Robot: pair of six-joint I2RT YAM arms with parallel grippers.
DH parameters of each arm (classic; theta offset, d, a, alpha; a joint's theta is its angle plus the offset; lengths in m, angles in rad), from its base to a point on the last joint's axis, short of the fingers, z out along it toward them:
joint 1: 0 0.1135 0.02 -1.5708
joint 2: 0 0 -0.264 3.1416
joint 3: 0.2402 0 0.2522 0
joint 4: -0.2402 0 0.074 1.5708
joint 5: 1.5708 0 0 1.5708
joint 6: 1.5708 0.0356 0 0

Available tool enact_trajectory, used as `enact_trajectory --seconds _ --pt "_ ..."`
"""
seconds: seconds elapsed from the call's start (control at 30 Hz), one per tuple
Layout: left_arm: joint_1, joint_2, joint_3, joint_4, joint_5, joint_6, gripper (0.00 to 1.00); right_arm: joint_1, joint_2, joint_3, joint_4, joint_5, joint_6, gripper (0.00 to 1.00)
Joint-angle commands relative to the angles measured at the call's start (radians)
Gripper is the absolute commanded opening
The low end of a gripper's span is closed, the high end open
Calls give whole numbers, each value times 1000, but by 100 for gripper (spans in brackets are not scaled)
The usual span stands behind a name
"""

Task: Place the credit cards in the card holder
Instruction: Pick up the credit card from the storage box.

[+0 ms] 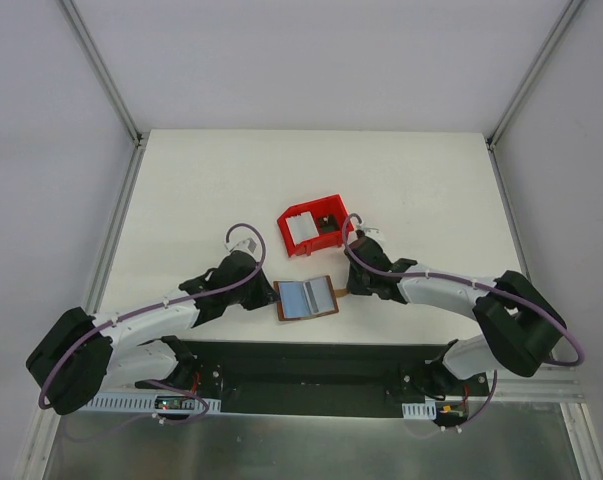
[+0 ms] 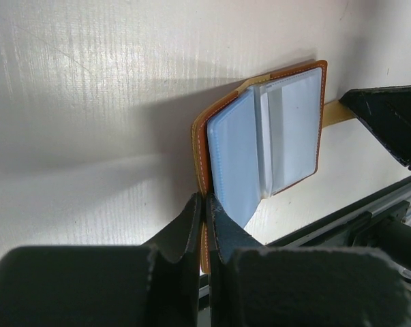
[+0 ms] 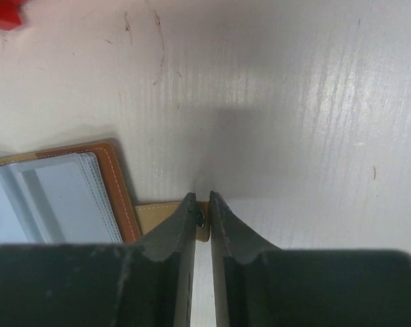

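Counter w/ red bin near centre. Holder lies just nearer the arms, spread open, clear sleeves up; can't tell if any sleeve is filled. Cards, pale flat pieces and prob. them, sit in the bin's left part, apart from holder.

L pincer is fully closed on the holder's left cover edge. R pincer is on the opp. side, tips nearly together w/ the end of the clasp tab and its snap between them. Can't tell if it bites.

Step, as I read it: bracing holder open from both sides before a card is fetched. Next move needs one arm to keep it flat & open while the other lets go, reaches into bin, takes one card by an edge and lines it up w/ a sleeve mouth. Thin card on bin floor = hard pick.
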Motion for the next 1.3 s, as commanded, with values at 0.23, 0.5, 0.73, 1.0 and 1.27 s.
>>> enact_trajectory --seconds 0.23,0.5,0.73,1.0,1.27 --pt "7 31 50 -25 -42 8 0 -32 -85 35 -252 -39 -141 18" --pt "7 39 58 -27 -61 19 0 -72 -170 120 -335 -116 -184 38" --pt "7 39 89 -33 -56 43 0 -88 -234 232 -396 -189 -199 55" --pt "7 57 127 -36 -54 82 0 -112 -204 330 -304 -255 -289 69" --pt "7 45 122 -36 -57 91 0 -164 -14 570 -321 -307 -319 70"
